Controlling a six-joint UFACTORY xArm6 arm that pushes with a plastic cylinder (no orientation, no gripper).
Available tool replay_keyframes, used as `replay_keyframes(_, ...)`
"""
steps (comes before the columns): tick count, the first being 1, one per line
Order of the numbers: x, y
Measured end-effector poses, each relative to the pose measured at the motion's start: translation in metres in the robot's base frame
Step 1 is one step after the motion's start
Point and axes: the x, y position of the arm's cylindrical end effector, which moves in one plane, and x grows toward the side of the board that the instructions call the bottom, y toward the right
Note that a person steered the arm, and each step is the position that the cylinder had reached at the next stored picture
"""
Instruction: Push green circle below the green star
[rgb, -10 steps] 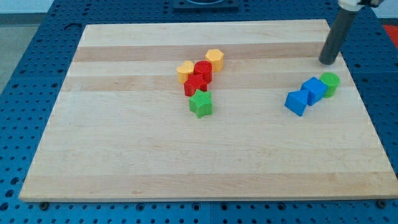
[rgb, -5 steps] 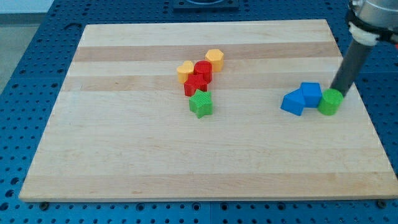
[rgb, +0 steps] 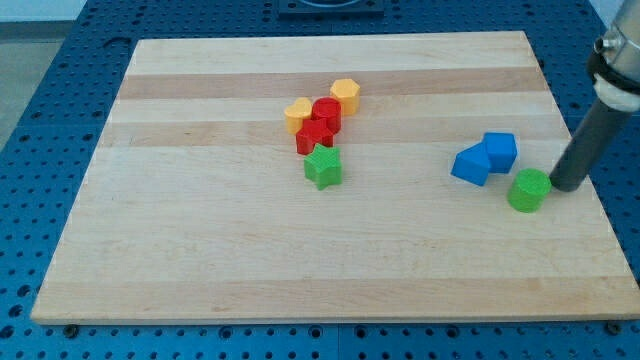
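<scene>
The green circle (rgb: 528, 190) lies at the view's right on the wooden board (rgb: 250, 260), just below and right of two blue blocks. My tip (rgb: 562, 187) rests right beside the circle, on its right side, touching or nearly touching it. The green star (rgb: 322, 167) sits near the board's middle, far to the left of the circle, at the bottom of a cluster of red and yellow blocks.
A blue cube (rgb: 499, 151) and a blue wedge-like block (rgb: 470, 165) sit together up-left of the circle. Two red blocks (rgb: 320, 124) and two yellow blocks (rgb: 345, 95) cluster above the star. The board's right edge is close to my tip.
My tip swept from the board's upper right down along the right side. The green circle was pushed down, away from the blue blocks, which shifted slightly left.
</scene>
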Motion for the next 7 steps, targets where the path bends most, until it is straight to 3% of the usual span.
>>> replay_keyframes(2, 0.019, -0.011)
replay_keyframes(7, 0.022, -0.211)
